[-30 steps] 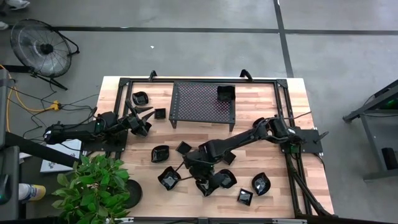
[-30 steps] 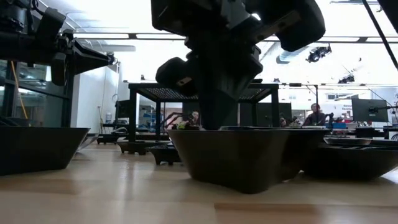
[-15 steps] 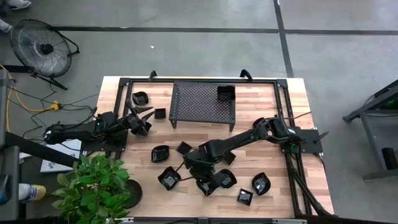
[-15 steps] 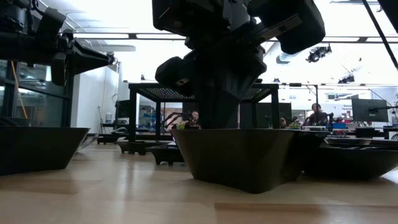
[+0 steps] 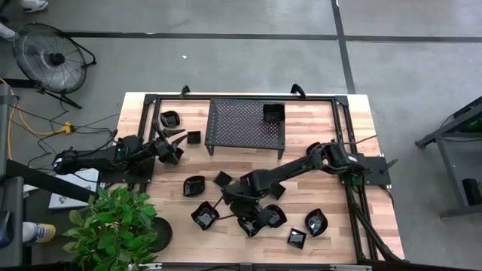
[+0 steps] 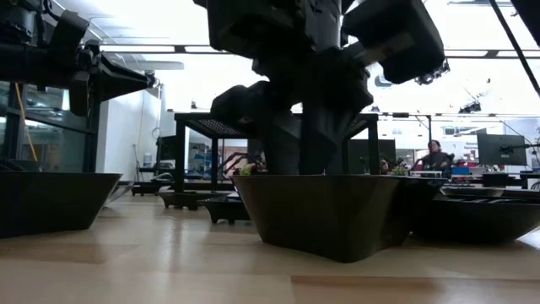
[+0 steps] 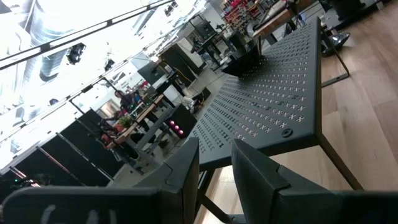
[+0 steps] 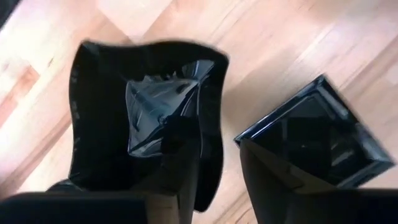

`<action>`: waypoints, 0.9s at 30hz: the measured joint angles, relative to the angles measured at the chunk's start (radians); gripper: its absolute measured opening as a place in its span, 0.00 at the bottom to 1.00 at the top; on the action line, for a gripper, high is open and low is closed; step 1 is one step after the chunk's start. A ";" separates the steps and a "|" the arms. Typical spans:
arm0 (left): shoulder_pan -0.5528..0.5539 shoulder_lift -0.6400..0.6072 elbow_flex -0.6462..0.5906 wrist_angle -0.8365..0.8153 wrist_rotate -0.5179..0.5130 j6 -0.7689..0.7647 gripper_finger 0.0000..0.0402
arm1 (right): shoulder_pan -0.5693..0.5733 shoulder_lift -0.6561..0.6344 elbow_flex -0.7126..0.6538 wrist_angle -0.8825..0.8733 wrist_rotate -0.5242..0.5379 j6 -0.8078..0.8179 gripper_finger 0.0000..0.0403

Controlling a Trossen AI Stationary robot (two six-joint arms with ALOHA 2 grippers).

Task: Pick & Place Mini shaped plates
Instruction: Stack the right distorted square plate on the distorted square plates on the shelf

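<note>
No text, label, brand, number or sign could be read in any view — not on the wooden table (image 5: 331,120), nor on the mesh rack (image 5: 245,124). The room behind the table in the low view held people, monitors and shelving in bright light — nothing legible there either.

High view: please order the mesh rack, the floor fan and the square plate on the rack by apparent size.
1. Mesh rack: largest.
2. Floor fan: a little smaller.
3. Square plate on the rack: clearly smallest.
The fan stands on the floor, farther from the camera, so its place is less sure.
</note>
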 joint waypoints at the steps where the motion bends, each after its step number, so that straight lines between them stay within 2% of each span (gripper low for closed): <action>1: 0.000 0.000 0.000 0.000 0.000 0.000 0.23 | 0.000 0.001 0.000 0.002 -0.001 -0.010 0.27; 21: 0.000 0.000 0.000 0.000 0.000 0.000 0.23 | 0.000 0.001 0.000 0.000 0.001 -0.022 0.01; 27: 0.000 0.000 0.000 0.000 0.000 0.000 0.23 | 0.000 0.001 0.000 -0.003 0.002 -0.014 0.01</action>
